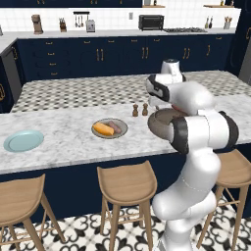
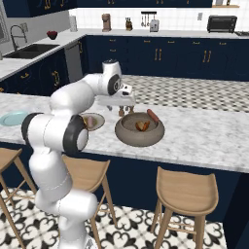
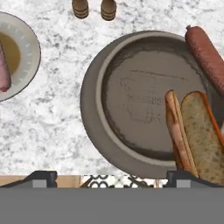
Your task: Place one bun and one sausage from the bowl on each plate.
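The dark stone bowl (image 3: 94, 118) sits below my gripper (image 3: 112, 178), which hangs over it open and empty. A split bun (image 3: 197, 131) lies in the bowl's right side, and a reddish sausage (image 3: 205, 52) leans on its far right rim. From the right base view, the gripper (image 2: 120, 108) hovers above the bowl's (image 2: 139, 130) left edge. The grey-tan plate (image 1: 122, 132) left of the bowl carries a bun (image 1: 103, 129) and a sausage (image 1: 115, 127). The pale blue plate (image 1: 23, 140) lies bare at the far left of the counter.
Two small brown shakers (image 3: 80, 8) stand just behind the bowl and the tan plate. Wooden stools (image 1: 126, 181) line the marble counter's near edge. A second plain counter runs behind.
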Available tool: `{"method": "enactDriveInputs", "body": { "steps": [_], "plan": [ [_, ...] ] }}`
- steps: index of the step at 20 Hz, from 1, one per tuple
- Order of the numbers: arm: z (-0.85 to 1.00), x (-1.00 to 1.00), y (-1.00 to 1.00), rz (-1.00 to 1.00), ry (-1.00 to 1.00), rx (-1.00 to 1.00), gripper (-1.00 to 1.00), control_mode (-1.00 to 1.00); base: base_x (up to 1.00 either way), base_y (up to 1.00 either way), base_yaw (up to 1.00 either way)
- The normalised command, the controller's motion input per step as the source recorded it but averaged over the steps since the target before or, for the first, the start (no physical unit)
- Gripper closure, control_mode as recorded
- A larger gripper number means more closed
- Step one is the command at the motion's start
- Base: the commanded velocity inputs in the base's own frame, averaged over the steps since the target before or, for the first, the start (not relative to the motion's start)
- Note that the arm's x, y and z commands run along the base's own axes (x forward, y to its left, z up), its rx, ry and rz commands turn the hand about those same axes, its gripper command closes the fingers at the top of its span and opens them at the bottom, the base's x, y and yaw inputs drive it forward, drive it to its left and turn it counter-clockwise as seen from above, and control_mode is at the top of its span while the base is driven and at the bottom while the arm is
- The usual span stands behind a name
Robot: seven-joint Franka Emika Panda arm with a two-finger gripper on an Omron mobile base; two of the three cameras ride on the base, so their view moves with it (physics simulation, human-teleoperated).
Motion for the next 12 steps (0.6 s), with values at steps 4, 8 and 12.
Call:
{"method": "enactDriveInputs", "body": {
  "steps": [4, 8, 12],
  "plan": [
    [0.28, 0.00, -1.00, -0.15, 0.00, 0.00, -1.00, -1.00, 0.00, 0.00, 0.00],
    [0.09, 0.13, -1.00, -0.08, 0.03, 0.00, -1.00, -1.00, 0.00, 0.00, 0.00],
    [-0.04, 0.22, -0.48, -0.01, 0.07, 0.00, -1.00, -1.00, 0.00, 0.00, 0.00]
  ]
}}
